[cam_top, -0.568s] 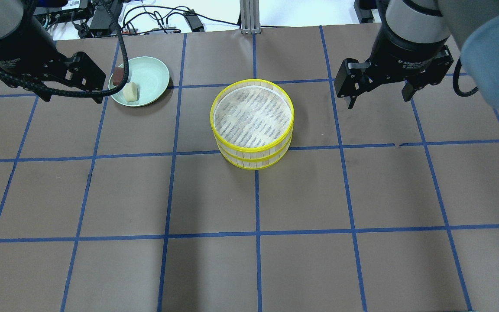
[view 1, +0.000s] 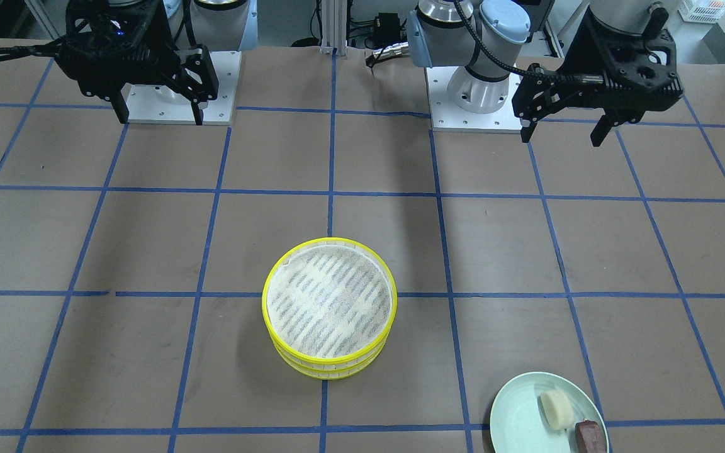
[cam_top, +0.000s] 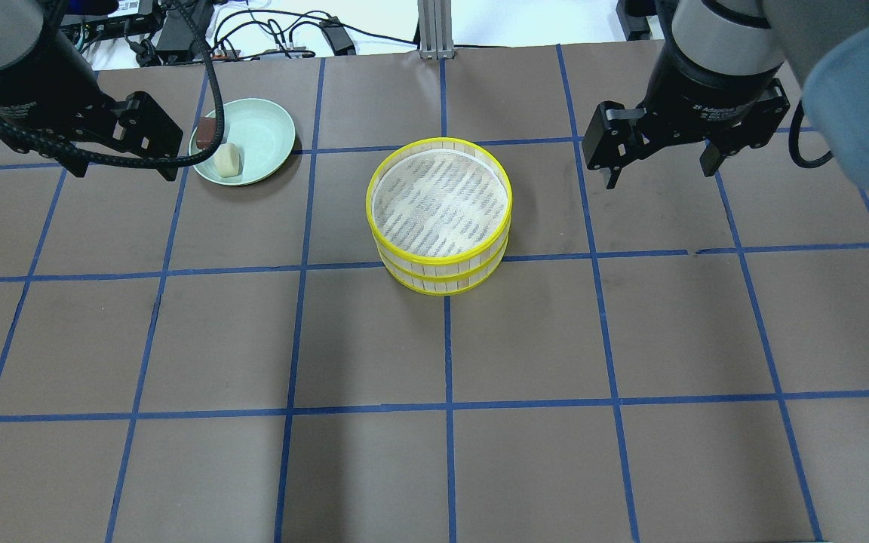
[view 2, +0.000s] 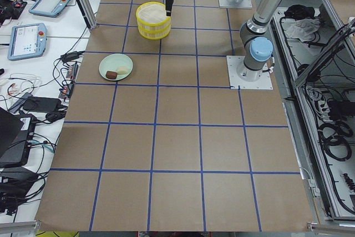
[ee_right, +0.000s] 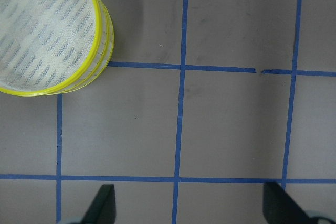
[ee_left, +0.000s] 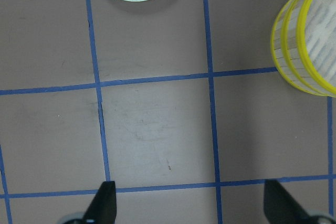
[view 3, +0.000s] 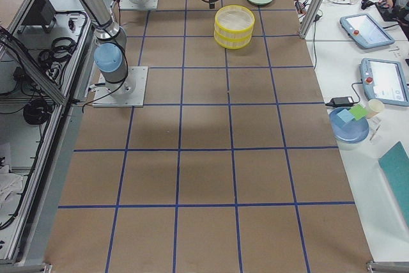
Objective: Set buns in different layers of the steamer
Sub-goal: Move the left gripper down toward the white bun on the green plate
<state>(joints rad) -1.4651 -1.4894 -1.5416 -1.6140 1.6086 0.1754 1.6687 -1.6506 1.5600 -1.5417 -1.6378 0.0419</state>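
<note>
Now left gripper [cam_top: 124,170] and right gripper [cam_top: 661,175] both gape wide, empty.
Cream bun [cam_top: 228,160] and brown bun [cam_top: 210,130] lie on green plate [cam_top: 265,136], far-left corner; steamer [cam_top: 442,260] stacked centrally.

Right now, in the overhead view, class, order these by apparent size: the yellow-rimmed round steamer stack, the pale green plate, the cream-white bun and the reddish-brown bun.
1. Yellow-rimmed steamer stack, largest.
2. Pale green plate, next.
3. Cream-white bun and reddish-brown bun, smallest: too alike to rank.
</note>
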